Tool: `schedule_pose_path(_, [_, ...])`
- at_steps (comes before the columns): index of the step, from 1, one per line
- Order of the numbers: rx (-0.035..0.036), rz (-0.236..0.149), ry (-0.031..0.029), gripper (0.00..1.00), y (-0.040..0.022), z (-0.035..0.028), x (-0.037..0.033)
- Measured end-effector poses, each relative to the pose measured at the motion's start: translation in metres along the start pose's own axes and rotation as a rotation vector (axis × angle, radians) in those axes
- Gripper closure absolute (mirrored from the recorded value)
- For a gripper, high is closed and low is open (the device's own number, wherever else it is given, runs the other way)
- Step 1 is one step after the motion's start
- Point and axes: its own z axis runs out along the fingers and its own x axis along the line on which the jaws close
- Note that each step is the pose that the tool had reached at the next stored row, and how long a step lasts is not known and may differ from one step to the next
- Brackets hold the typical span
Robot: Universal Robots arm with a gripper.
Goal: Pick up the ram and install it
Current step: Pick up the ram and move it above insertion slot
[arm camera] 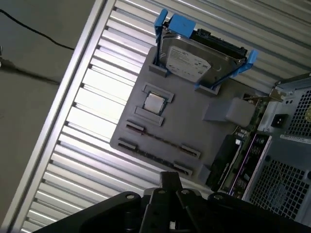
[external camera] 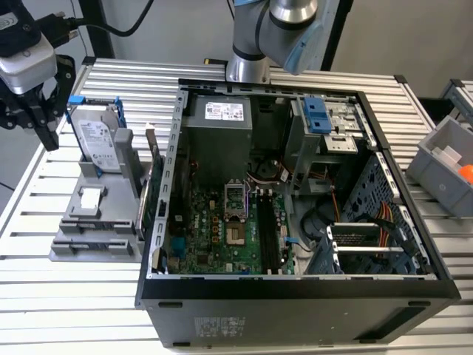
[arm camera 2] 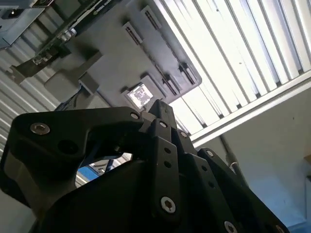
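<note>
The ram [arm camera: 160, 140] seems a thin dark strip standing on edge in the gray holder [arm camera: 194, 121].

1 computer case [external camera: 295, 296], 1 hard drive [external camera: 100, 137], 1 holder [external camera: 111, 216].

A slatted metal counter [external camera: 29, 296] [arm camera: 87, 111] is seen, with a grey holder [external camera: 89, 237] [arm camera 2: 112, 53] [arm camera: 194, 128] laid flat on it at the exterior view's left. A hard drive [external camera: 98, 137] [arm camera: 194, 60] is stood upright at one end of the holder, clasped by a blue bracket [external camera: 74, 100] [arm camera: 182, 23]. A small square chip [external camera: 90, 198] [arm camera 2: 140, 94] [arm camera: 154, 103] is seated in a recess near the holder's middle. A circuit card [external camera: 151, 174] [arm camera: 243, 155] is propped on edge along the holder's side. A grey bin [external camera: 440, 159] holding something orange [external camera: 465, 172] is placed at the exterior view's right.
</note>
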Motion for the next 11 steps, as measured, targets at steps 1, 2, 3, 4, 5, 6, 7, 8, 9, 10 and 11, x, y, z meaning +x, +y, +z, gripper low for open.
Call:
schedule_pose_path(1, [-0.0002,-0.01,0.0004,1.0,0.0,0.0,0.0])
schedule_pose_path(2, [-0.0003,-0.02,0.0009,1.0,0.0,0.0,0.0])
schedule_pose_path(3, [-0.0004,-0.029,0.0014,1.0,0.0,0.0,0.0])
schedule_pose_path(4, [-0.0006,-0.039,0.0018,1.0,0.0,0.0,0.0])
schedule_pose_path(5, [-0.0008,-0.048,0.0022,1.0,0.0,0.0,0.0])
schedule_pose_path(6, [-0.0009,-0.057,0.0027,1.0,0.0,0.0,0.0])
schedule_pose_path(7, [-0.001,-0.067,0.0032,1.0,0.0,0.0,0.0])
schedule_pose_path(8, [-0.0011,-0.075,0.0036,1.0,0.0,0.0,0.0])
schedule_pose_path(9, [-0.0013,-0.085,0.0041,1.0,0.0,0.0,0.0])
schedule_pose_path(10, [-0.0014,-0.095,0.0045,1.0,0.0,0.0,0.0])
schedule_pose_path(11, [-0.0016,-0.104,0.005,1.0,0.0,0.0,0.0])
